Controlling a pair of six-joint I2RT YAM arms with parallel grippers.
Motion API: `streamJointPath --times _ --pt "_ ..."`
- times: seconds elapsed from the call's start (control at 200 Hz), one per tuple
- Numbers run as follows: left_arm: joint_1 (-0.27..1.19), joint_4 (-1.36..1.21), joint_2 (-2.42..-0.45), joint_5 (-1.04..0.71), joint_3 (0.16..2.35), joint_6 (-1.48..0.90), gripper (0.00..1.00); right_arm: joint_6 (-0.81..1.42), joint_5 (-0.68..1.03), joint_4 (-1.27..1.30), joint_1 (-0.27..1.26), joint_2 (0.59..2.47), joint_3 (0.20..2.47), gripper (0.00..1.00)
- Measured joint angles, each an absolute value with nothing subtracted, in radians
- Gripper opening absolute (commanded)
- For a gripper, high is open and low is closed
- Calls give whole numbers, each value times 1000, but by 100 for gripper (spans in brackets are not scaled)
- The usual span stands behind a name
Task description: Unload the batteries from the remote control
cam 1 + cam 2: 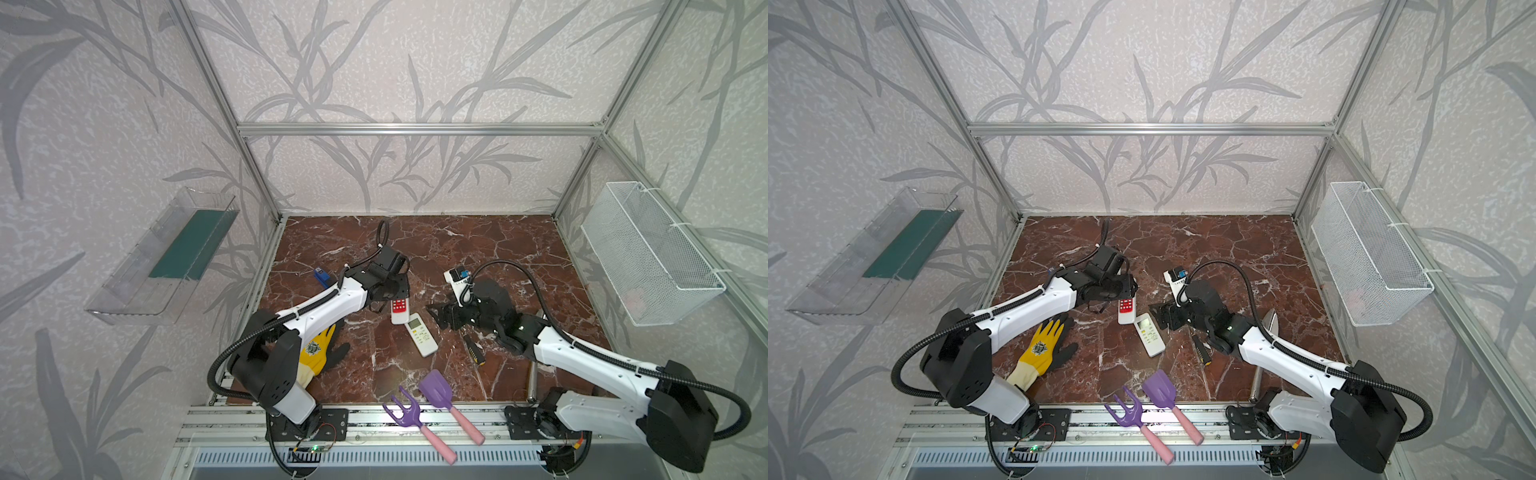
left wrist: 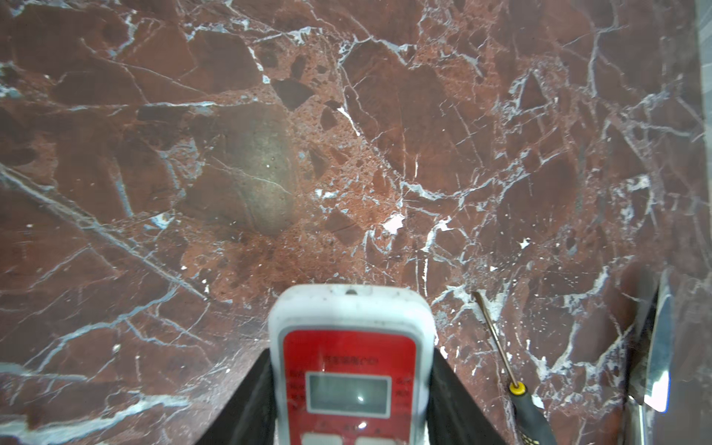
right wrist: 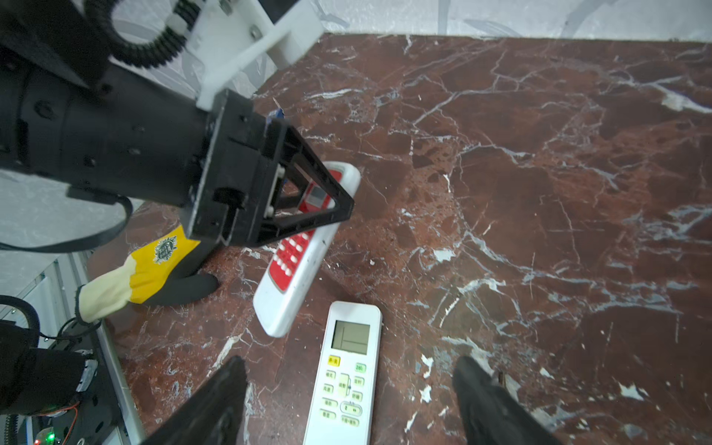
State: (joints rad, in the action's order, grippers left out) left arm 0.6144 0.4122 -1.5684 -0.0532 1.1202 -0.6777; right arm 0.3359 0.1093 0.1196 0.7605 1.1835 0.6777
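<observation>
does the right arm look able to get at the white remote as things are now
Probably yes: the right gripper hangs open over the white remote and nothing lies on it; the red remote in the left gripper sits close beside it.

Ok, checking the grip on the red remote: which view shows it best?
The right wrist view: most of the red remote shows, face up, its screen end in the left gripper. The left wrist view shows only that end between the fingers; in both top views it is small, half under the gripper.
</observation>
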Motion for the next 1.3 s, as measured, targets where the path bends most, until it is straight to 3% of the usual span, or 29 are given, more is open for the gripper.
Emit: streamJointPath --times 0.335,0.64,1.165,1.22,1.3 --pt "614 252 -1462 -108 1062 -751 31 422 178 239 768 1316 699 55" --pt "614 181 -1452 -118 1048 -780 31 464 216 300 785 1407 746 47" --pt "614 142 -1418 -95 1026 -786 32 477 189 320 791 1463 786 16" --pt "613 142 -1411 -94 1025 -786 38 474 180 314 792 1464 791 14" --pt "612 141 -1406 -90 1024 -783 69 453 154 302 802 1464 801 11"
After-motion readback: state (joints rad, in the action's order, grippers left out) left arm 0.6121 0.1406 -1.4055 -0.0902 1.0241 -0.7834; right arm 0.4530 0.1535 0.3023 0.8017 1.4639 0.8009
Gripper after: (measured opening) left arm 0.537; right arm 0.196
